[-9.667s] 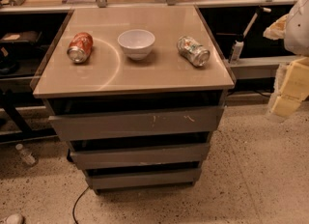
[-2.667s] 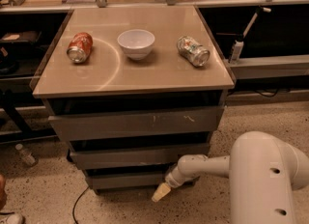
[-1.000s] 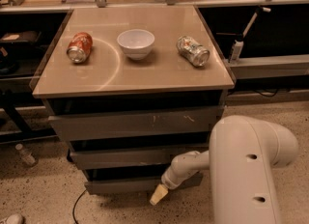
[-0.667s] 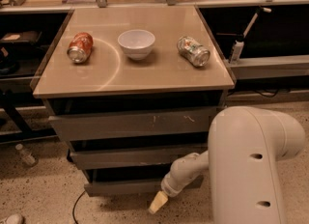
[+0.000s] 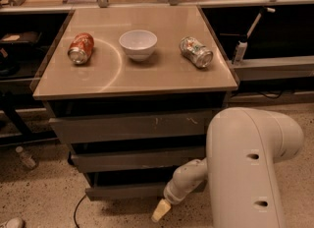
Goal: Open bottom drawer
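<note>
The bottom drawer (image 5: 125, 191) is the lowest of three grey metal drawers under the tan tabletop (image 5: 162, 79). Its plain flat front stands a little forward of the middle drawer front (image 5: 137, 159), with a dark gap above it. The top drawer front (image 5: 132, 126) carries pale scratch marks. My gripper (image 5: 161, 211) is a pale yellowish tip at the end of the white arm (image 5: 250, 163). It sits low, just below and in front of the bottom drawer, a little right of its middle, near the floor. Whether it touches the drawer is hidden.
On the tabletop lie a red can (image 5: 81, 48), a white bowl (image 5: 138, 43) and a silver can (image 5: 196, 51). A bottle (image 5: 25, 157) lies on the speckled floor at the left. A black cable (image 5: 76, 210) runs on the floor below the drawers. Dark shelving flanks the cabinet.
The gripper has moved lower and slightly outward from the cabinet. The bottom drawer front has come forward a little with it. The arm's bulk fills more of the right side.
</note>
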### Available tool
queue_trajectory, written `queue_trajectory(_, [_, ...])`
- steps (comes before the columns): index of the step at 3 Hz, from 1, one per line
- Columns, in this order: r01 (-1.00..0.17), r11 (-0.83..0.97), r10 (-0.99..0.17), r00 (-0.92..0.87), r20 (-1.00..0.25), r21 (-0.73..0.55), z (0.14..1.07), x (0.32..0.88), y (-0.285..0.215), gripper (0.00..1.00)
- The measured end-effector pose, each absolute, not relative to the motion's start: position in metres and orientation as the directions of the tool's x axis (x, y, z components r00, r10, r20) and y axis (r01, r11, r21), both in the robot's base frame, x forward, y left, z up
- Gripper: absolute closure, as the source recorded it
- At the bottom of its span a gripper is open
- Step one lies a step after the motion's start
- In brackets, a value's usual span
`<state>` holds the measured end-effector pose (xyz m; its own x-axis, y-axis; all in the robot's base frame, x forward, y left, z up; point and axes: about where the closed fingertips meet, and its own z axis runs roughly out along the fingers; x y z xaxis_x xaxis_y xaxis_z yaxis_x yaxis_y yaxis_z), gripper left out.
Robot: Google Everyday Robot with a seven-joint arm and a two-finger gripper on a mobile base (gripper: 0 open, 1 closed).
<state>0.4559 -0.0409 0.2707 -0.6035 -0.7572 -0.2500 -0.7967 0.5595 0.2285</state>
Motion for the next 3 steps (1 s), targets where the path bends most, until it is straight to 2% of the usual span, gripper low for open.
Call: queue_trajectory(3, [-0.821, 0.538, -0.751, -0.570, -0.335, 0.191, 0.236, 0.513, -0.017, 0.00])
